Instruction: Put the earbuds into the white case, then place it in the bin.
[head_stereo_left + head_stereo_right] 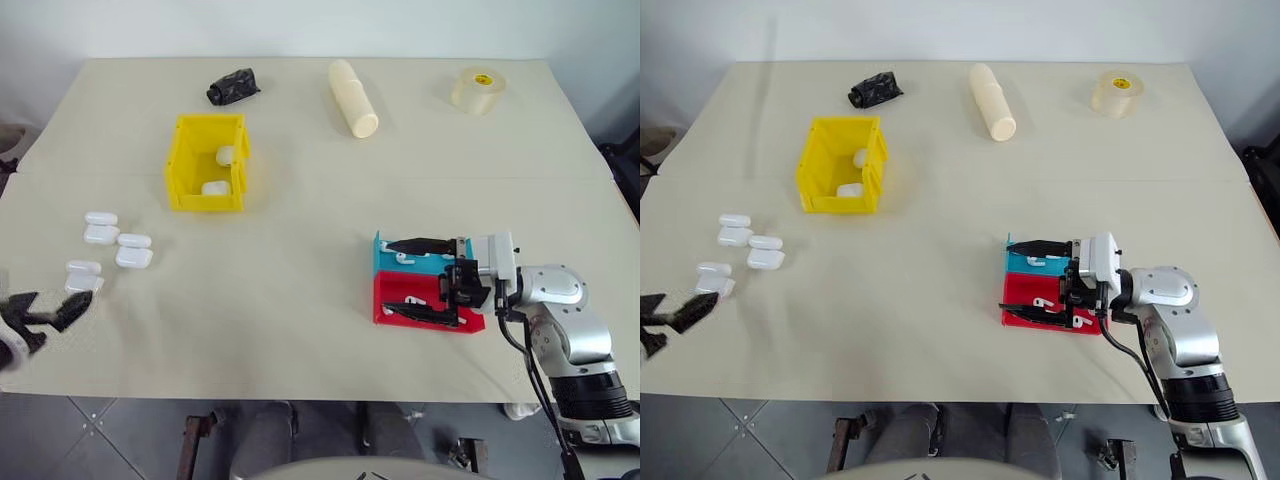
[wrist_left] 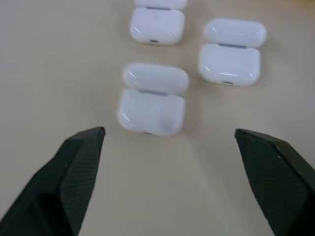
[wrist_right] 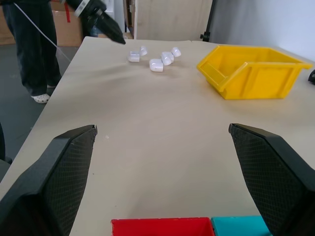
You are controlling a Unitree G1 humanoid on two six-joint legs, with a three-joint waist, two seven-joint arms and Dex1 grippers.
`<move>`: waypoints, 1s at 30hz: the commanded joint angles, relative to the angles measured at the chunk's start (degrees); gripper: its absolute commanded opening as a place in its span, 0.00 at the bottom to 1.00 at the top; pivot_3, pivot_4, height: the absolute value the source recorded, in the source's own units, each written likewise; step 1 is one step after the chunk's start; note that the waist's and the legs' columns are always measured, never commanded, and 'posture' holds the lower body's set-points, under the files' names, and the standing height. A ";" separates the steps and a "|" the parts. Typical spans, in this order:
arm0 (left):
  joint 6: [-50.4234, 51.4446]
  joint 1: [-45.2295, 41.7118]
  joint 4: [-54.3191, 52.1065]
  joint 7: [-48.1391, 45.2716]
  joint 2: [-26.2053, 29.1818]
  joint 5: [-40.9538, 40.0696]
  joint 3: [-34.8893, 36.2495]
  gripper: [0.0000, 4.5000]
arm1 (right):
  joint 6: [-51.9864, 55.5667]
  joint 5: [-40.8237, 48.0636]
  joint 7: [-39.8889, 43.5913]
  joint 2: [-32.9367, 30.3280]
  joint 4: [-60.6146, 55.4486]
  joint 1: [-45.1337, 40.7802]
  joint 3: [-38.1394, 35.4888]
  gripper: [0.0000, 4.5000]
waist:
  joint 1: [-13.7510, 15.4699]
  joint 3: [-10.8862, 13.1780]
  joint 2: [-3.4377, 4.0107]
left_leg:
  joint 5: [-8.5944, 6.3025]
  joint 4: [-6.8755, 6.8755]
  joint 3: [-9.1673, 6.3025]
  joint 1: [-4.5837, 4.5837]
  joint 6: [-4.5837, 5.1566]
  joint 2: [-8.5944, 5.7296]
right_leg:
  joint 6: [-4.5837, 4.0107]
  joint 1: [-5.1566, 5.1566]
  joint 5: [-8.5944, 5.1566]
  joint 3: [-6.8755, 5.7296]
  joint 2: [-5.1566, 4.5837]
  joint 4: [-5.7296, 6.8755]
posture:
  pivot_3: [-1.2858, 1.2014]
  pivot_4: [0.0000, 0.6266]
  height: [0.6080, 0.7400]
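Across the head camera's table, the yellow bin (image 1: 207, 163) is sitting at ten o'clock with two white cases inside already; three open white cases (image 1: 101, 228) are waiting at nine. The left gripper (image 1: 45, 315) is hanging wide near the table's left edge. Left wrist: spread fingers (image 2: 74, 162) are framing the nearest case (image 2: 152, 104), untouched. Right wrist: the right gripper (image 3: 162, 135), wide and empty, is hovering over red and blue trays (image 3: 160, 227), with open table ahead.

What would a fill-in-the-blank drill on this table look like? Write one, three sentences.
1. The bin on the table is bright ____.
2. ____ white cases lie open near the left gripper, whose jaws are apart.
3. The right gripper hovers over the blue tray and the ____ tray.

Missing words: yellow; Three; red
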 commanded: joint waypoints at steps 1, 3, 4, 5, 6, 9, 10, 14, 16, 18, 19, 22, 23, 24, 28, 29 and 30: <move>6.32 -3.22 8.13 -5.29 8.98 2.13 -5.27 1.00 | 0.37 0.73 0.12 -0.07 -1.00 -0.64 -0.70 1.00 | -0.44 0.01 -0.01 | 0.00 -0.04 0.00 -0.01 0.00 -0.01 | -0.01 -0.03 0.00 -0.01 0.00 0.00 | 0.52 0.24 1.00; 8.66 -6.19 12.42 -7.54 13.48 3.34 -9.66 1.00 | 0.50 0.67 0.00 0.06 -1.18 -0.72 -0.55 1.00 | -0.69 0.01 -0.01 | 0.01 -0.12 -0.01 -0.04 -0.01 0.00 | -0.02 -0.10 -0.01 -0.02 0.00 0.01 | 0.52 0.24 1.00; 9.29 -8.70 15.42 -8.48 15.97 4.47 -13.13 1.00 | 0.62 0.68 -0.08 0.12 -1.35 -0.69 -0.49 1.00 | -0.75 0.01 -0.01 | 0.01 -0.20 0.00 -0.04 -0.02 0.00 | -0.03 -0.14 -0.01 -0.01 0.00 -0.01 | 0.52 0.24 1.00; 10.38 -11.87 18.33 -9.01 17.56 5.20 -16.03 1.00 | 0.71 0.65 -0.13 0.15 -1.50 -0.63 -0.45 1.00 | -0.86 0.01 -0.02 | 0.02 -0.25 0.02 -0.03 -0.03 0.00 | -0.04 -0.18 -0.02 0.01 -0.01 0.00 | 0.52 0.24 1.00; 11.20 -14.35 20.54 -9.60 18.64 5.85 -18.24 1.00 | 0.80 0.64 -0.20 0.16 -1.68 -0.56 -0.41 1.00 | -0.93 0.01 -0.02 | 0.03 -0.31 0.04 -0.07 -0.06 0.01 | -0.06 -0.27 -0.03 0.02 0.01 0.00 | 0.52 0.24 1.00; 11.11 -22.86 26.04 -13.71 20.38 7.73 -26.02 1.00 | 0.81 0.58 -0.36 0.18 -2.13 0.02 -0.41 1.00 | -1.02 0.01 -0.02 | 0.09 -0.50 0.11 -0.15 -0.14 0.03 | -0.09 -0.56 -0.05 0.04 0.02 0.13 | 0.52 0.24 1.00; 11.23 -24.91 27.37 -14.73 20.65 8.46 -28.04 1.00 | 0.82 0.55 -0.44 0.20 -2.30 0.19 -0.39 1.00 | -0.97 0.01 -0.02 | 0.09 -0.51 0.14 -0.23 -0.16 0.03 | -0.12 -0.67 -0.06 0.03 0.03 0.15 | 0.52 0.24 1.00; 8.23 -30.41 31.77 -21.72 22.76 13.74 -38.65 1.00 | 0.90 0.48 -1.06 0.41 -2.96 0.41 -0.27 1.00 | -1.36 0.03 -0.05 | 0.11 -0.52 0.25 -0.26 -0.18 0.02 | -0.12 -0.79 -0.07 0.01 0.04 0.51 | 0.52 0.24 1.00; 7.69 -32.75 33.82 -24.15 23.13 15.59 -41.74 1.00 | 0.91 0.48 -1.29 0.43 -3.09 0.38 -0.28 1.00 | -1.59 0.04 -0.07 | 0.11 -0.50 0.30 -0.27 -0.18 0.01 | -0.13 -0.81 -0.07 0.01 0.03 0.55 | 0.52 0.24 1.00; 6.05 -35.10 36.23 -26.19 23.08 18.23 -44.70 1.00 | 0.84 0.44 -1.66 0.40 -3.16 0.35 -0.45 1.00 | -1.70 0.04 -0.07 | 0.11 -0.43 0.31 -0.27 -0.17 -0.01 | -0.13 -0.80 -0.07 0.01 0.02 0.61 | 0.52 0.24 1.00; 5.11 -36.68 37.77 -26.97 22.65 19.65 -46.05 1.00 | 0.74 0.37 -1.79 0.40 -3.18 0.48 -0.50 1.00 | -1.75 0.04 -0.08 | 0.12 -0.40 0.33 -0.26 -0.17 -0.02 | -0.12 -0.79 -0.07 0.02 0.03 0.63 | 0.52 0.24 1.00; 2.86 -40.86 41.58 -28.93 21.12 23.09 -49.06 1.00 | 0.55 0.23 -2.19 0.49 -3.55 1.09 -0.46 1.00 | -1.92 0.04 -0.12 | 0.16 -0.33 0.34 -0.26 -0.19 -0.11 | -0.12 -0.80 -0.07 0.02 0.07 0.73 | 0.52 0.24 1.00; 2.24 -42.06 42.68 -29.28 20.54 24.15 -49.90 1.00 | 0.55 0.20 -2.40 0.55 -3.77 1.29 -0.40 1.00 | -1.91 0.04 -0.13 | 0.18 -0.31 0.34 -0.26 -0.21 -0.11 | -0.12 -0.80 -0.07 0.02 0.07 0.79 | 0.52 0.24 1.00; 1.83 -43.14 43.66 -29.66 20.03 25.11 -50.63 1.00 | 0.54 0.17 -2.58 0.59 -3.92 1.41 -0.35 1.00 | -1.91 0.04 -0.13 | 0.20 -0.29 0.34 -0.25 -0.22 -0.11 | -0.12 -0.81 -0.07 0.02 0.06 0.86 | 0.52 0.24 1.00; 1.63 -45.31 45.33 -32.08 19.23 28.34 -53.28 1.00 | 0.57 0.17 -3.42 0.74 -4.48 1.78 -0.40 1.00 | -2.07 0.03 -0.14 | 0.24 -0.28 0.34 -0.24 -0.22 -0.17 | -0.12 -0.86 -0.07 0.06 0.06 1.00 | 0.52 0.24 1.00; 1.45 -45.58 45.51 -32.71 19.26 29.15 -53.93 1.00 | 0.57 0.16 -3.57 0.72 -4.63 1.88 -0.44 1.00 | -2.12 0.02 -0.19 | 0.24 -0.28 0.34 -0.24 -0.22 -0.17 | -0.12 -0.87 -0.07 0.06 0.06 1.01 | 0.52 0.24 1.00; 1.46 -45.93 45.81 -33.13 19.22 29.82 -54.38 1.00 | 0.57 0.17 -3.71 0.67 -4.71 1.99 -0.51 1.00 | -2.11 0.02 -0.22 | 0.24 -0.29 0.34 -0.24 -0.22 -0.16 | -0.12 -0.89 -0.07 0.06 0.06 1.03 | 0.52 0.24 1.00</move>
